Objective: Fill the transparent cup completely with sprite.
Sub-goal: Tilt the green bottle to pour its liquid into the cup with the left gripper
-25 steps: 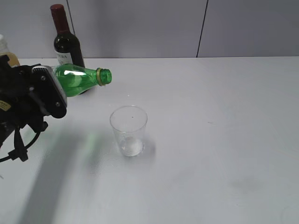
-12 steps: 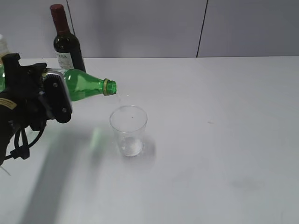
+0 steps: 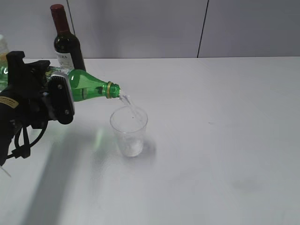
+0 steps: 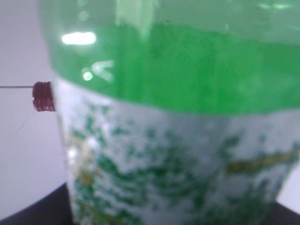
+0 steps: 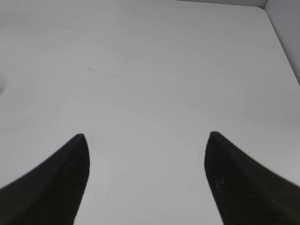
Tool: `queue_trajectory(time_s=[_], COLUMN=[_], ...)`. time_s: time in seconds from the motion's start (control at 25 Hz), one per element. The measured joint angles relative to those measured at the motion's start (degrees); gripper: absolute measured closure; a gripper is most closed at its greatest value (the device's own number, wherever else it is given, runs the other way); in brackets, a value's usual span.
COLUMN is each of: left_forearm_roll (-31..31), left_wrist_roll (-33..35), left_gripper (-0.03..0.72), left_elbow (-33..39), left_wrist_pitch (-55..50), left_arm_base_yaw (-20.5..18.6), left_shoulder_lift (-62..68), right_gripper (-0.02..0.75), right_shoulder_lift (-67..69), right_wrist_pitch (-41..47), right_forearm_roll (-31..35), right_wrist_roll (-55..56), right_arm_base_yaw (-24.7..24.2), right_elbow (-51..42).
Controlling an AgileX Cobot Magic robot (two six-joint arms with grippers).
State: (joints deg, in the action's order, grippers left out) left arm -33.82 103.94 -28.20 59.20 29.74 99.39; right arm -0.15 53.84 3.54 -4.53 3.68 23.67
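Observation:
The transparent cup [image 3: 129, 131] stands upright on the white table, with a little clear liquid at its bottom. My left gripper [image 3: 58, 90] is shut on the green sprite bottle [image 3: 90, 86], which lies almost level with its open mouth just above the cup's left rim. A thin clear stream of sprite [image 3: 130, 103] runs from the mouth into the cup. In the left wrist view the bottle's green body and label [image 4: 178, 136] fill the frame, blurred. My right gripper [image 5: 146, 136] hangs open over bare table with nothing between its fingers; the exterior view does not show it.
A dark wine bottle [image 3: 66, 46] with a red cap [image 4: 42, 96] stands at the back left by the grey wall. A pale bottle [image 3: 3, 46] peeks in at the left edge. The white table [image 3: 225, 140] stretches right of the cup.
The left arm carried the bottle right and tipped its neck lower. Its mouth now sits over the cup and sprite has started streaming in. The cup stayed put.

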Motion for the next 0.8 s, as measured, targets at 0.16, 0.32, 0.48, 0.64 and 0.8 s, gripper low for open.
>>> queue_trajectory(time_s=[0.16,0.32,0.48,0.64,0.8], left_forearm_roll=[0.0,0.0,-0.2,-0.2,-0.3], left_wrist_roll=[1.7,2.4,2.5,2.6,3.0], left_gripper=[0.251,0.251,0.251,0.251,0.251], left_elbow=[0.0,0.0,0.0,0.0,0.0], left_wrist_pitch=[0.2,0.8,1.5,2.3,2.3], left_arm_base_yaw=[0.0,0.0,0.0,0.0,0.0], left_shoulder_lift=[0.1,0.8,1.1,1.1,1.1], right_gripper=[0.155,0.155,0.155,0.155,0.155], right_shoulder_lift=[0.0,0.0,0.0,0.0,0.0], right_wrist_pitch=[0.0,0.0,0.0,0.0,0.0], right_forearm_roll=[0.0,0.0,0.0,0.0,0.0], right_wrist_roll=[0.0,0.0,0.0,0.0,0.0], right_arm_base_yaw=[0.0,0.0,0.0,0.0,0.0], right_elbow=[0.0,0.0,0.0,0.0,0.0])
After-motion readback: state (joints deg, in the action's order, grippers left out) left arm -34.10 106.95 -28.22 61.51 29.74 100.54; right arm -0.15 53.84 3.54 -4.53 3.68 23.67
